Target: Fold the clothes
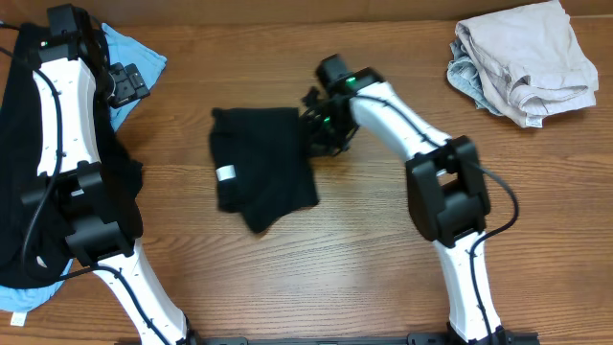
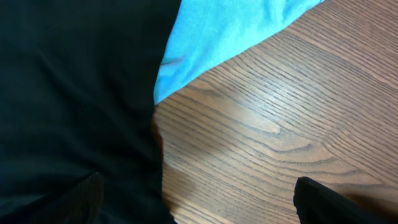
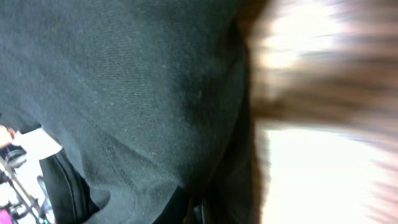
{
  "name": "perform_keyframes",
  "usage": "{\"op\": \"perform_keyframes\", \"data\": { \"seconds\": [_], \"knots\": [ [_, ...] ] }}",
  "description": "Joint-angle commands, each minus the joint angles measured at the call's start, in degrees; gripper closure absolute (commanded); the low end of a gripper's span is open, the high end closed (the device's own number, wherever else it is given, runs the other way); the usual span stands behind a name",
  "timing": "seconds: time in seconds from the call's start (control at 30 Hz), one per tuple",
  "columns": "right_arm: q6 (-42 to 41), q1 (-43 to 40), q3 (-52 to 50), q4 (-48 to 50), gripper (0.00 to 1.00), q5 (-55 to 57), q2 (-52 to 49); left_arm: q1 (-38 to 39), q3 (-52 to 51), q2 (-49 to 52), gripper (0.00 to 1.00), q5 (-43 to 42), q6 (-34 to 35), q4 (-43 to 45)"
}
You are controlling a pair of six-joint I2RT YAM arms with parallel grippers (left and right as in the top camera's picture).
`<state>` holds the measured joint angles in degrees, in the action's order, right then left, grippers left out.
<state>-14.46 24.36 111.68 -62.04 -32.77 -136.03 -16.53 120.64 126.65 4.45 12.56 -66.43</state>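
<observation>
Overhead: black T-shirt (image 1: pixel 261 171) lies partly folded mid-table, white tag (image 1: pixel 226 173) on its left part. Right gripper (image 1: pixel 318 129) sits at the shirt's far right edge, clamped on the cloth. Right wrist view is filled with dark fabric, the rest blurred. Left gripper (image 1: pixel 126 84) is far left, fingers spread wide, holding nothing, over the wooden table (image 1: pixel 383 268) just beside a light-blue garment (image 1: pixel 139 53). Black heap (image 1: pixel 19 172) runs along the left edge under the left arm, touching the blue one. Beige clothes (image 1: pixel 525 62) are bundled far right, well apart from the shirt.
</observation>
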Motion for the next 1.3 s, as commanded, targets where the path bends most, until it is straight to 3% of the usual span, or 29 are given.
{"op": "perform_keyframes", "data": {
  "seconds": [0.0,0.27,0.47,0.53,0.7,0.8,0.97,1.03,1.2,1.27],
  "knots": [
    [2.54,-5.53,-0.17,-1.42,0.96,4.37,4.35,0.04,0.44,-0.39,0.0,-1.57,0.76,-0.22],
    [5.4,-16.65,0.09,-3.56,0.96,10.25,6.95,0.07,0.44,-0.39,0.0,-5.01,0.76,-0.44],
    [7.26,-20.0,3.93,-7.21,0.96,11.47,8.41,0.07,0.44,-0.39,0.0,-6.91,0.74,-0.59],
    [7.26,-19.98,5.55,-8.39,0.87,12.83,9.57,0.07,0.44,-0.39,0.0,-7.06,0.74,-0.68],
    [7.23,-17.84,10.27,-12.24,0.37,14.84,12.2,0.07,0.44,-0.39,0.0,-7.06,0.72,-1.09],
    [7.21,-14.82,12.33,-14.01,0.2,16.55,12.5,0.07,0.44,-0.39,0.0,-7.02,-0.46,-1.27],
    [3.63,-7.23,12.09,-11.63,0.11,19.85,12.22,0.04,0.44,-0.39,0.0,-6.84,-2.29,-1.42],
    [-1.29,-2.21,12.09,-8.04,0.0,27.5,11.76,0.04,0.44,-0.39,0.0,-6.82,-2.29,-1.4],
    [-12.48,4.61,12.04,-2.14,0.0,42.86,10.1,0.04,0.44,-0.39,0.0,-6.8,-2.29,-1.03],
    [-12.59,6.03,12.04,1.01,0.0,44.37,8.61,0.04,0.44,-0.39,0.0,-6.8,-2.29,-1.03]
  ]
}}
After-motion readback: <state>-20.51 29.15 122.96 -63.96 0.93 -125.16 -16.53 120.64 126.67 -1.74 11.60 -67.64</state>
